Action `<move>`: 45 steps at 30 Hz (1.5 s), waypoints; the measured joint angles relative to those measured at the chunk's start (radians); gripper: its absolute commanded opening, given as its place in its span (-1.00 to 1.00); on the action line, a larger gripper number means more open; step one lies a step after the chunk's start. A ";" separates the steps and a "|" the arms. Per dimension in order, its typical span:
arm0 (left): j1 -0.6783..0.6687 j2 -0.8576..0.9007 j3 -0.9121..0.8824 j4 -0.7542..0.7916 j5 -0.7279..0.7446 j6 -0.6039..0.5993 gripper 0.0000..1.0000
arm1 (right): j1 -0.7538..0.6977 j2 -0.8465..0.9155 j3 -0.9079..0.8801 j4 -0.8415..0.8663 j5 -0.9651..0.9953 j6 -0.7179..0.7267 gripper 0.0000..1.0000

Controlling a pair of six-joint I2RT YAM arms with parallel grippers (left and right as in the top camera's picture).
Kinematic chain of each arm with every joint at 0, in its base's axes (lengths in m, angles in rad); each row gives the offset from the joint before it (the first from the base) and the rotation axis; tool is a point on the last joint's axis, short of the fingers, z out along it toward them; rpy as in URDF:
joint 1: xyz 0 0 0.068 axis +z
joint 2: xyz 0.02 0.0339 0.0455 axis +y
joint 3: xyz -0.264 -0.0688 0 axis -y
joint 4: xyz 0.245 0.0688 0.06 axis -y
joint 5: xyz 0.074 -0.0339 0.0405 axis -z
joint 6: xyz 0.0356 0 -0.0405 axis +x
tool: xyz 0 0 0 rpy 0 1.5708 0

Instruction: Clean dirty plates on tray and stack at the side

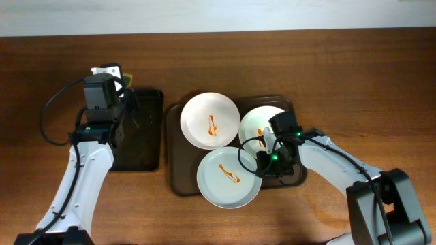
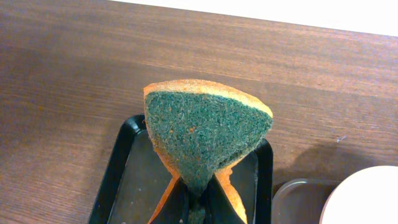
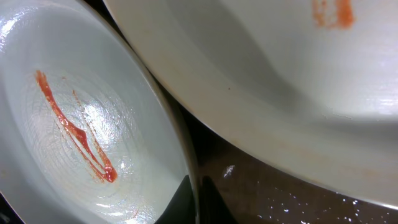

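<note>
Three white plates with orange-red sauce streaks lie on a brown tray (image 1: 178, 178): one at the back left (image 1: 197, 116), one at the right (image 1: 255, 122), one at the front (image 1: 221, 184). My right gripper (image 1: 263, 163) is shut on the front plate's right rim. In the right wrist view its fingers (image 3: 199, 200) straddle the rim of that streaked plate (image 3: 81, 124), and another plate (image 3: 280, 74) overlaps above it. My left gripper (image 1: 122, 94) is shut on a green and orange sponge (image 2: 205, 134) and holds it above a black tray (image 2: 118, 180).
The black tray (image 1: 146, 136) lies left of the brown tray, close beside it. The brown tray's corner (image 2: 298, 202) and a plate's edge (image 2: 367, 199) show in the left wrist view. Wooden table all around.
</note>
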 measured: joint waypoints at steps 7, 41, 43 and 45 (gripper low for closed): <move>0.000 0.000 0.004 -0.091 0.038 0.002 -1.00 | 0.000 0.000 0.000 0.002 0.000 -0.001 -0.92; -0.114 0.034 -0.002 -0.415 0.356 -0.080 -1.00 | 0.000 0.002 0.000 0.056 0.000 0.000 -0.92; -0.122 0.034 -0.002 -0.415 0.452 -0.080 -1.00 | 0.000 0.002 0.000 0.067 0.000 0.000 -0.92; -0.150 0.034 -0.002 -0.415 0.525 -0.080 -1.00 | 0.000 0.002 0.000 0.068 0.000 0.000 -0.92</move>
